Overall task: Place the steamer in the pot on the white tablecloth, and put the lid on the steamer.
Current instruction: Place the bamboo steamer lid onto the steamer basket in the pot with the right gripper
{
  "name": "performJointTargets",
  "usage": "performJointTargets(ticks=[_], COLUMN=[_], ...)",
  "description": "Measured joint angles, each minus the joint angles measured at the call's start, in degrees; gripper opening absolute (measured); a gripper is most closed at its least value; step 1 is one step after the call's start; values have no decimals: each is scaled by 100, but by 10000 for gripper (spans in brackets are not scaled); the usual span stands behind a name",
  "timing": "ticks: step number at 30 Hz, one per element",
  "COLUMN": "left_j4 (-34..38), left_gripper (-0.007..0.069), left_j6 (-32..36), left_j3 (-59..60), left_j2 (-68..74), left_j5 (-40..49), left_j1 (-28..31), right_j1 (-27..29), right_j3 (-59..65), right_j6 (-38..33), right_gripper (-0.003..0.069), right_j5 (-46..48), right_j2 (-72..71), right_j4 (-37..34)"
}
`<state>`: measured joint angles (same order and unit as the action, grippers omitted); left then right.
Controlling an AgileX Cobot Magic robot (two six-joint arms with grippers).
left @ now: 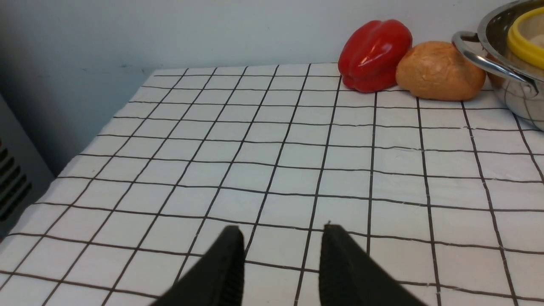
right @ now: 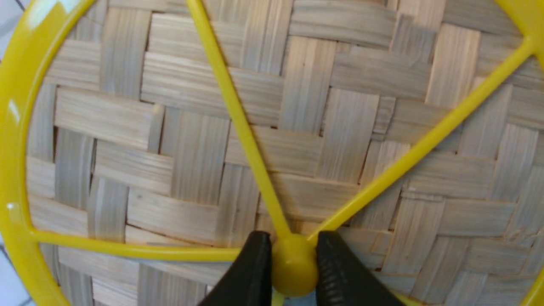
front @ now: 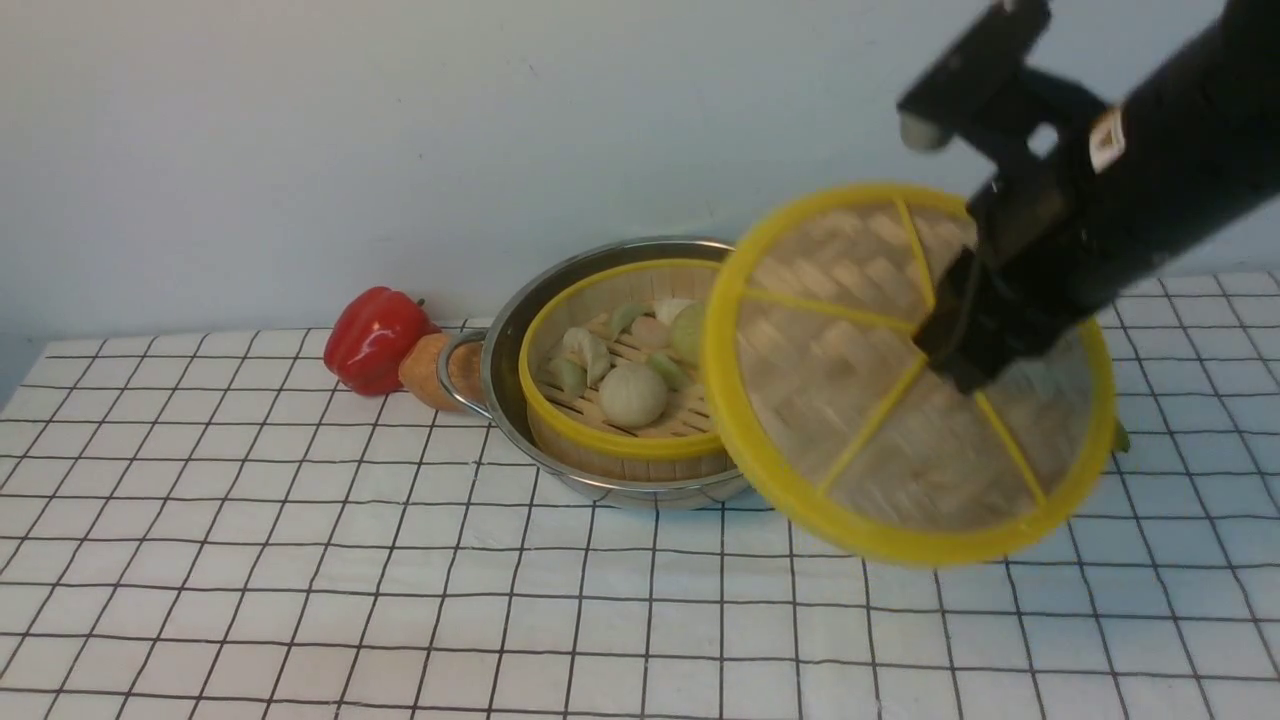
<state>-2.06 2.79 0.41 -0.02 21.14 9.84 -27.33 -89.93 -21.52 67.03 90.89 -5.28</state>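
Beside the shiny steel pot (front: 515, 375) hovers a woven bamboo lid (front: 850, 400).

In front of me there is a plain wall (front: 250, 150), coloured pale blue-grey, and it has a few small dark specks. The table (front: 250, 600) reaches back close to this wall. The light is soft. The wall looks darker toward its left end. Beyond the table's left edge stands a grey object (left: 12, 170) with dark slots; I cannot tell what it is.
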Motion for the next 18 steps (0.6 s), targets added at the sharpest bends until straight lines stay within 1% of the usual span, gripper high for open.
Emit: performJointTargets(ticks=[3, 4, 5, 10, 14, 18], left_j4=[0, 0, 0, 0, 0, 0], left_gripper=[243, 243, 243, 243, 243, 243], left_j6=[0, 0, 0, 0, 0, 0], left_j3=[0, 0, 0, 0, 0, 0], left_j2=[0, 0, 0, 0, 0, 0], left_j5=[0, 0, 0, 0, 0, 0], left_j1=[0, 0, 0, 0, 0, 0], right_j1=[-5, -5, -5, -6, -6, -6], right_j3=[-1205, -1205, -1921, -3323, -3718, -3756], right_j6=[-277, -296, -460, -771, -956, -1200], right_gripper=[148, 148, 148, 148, 148, 148], right_j5=[302, 311, 346, 340, 340, 376], right_j2=[644, 644, 1145, 2128, 2657, 3147], right_j4=[-89, -89, -156, -383, -407, -407])
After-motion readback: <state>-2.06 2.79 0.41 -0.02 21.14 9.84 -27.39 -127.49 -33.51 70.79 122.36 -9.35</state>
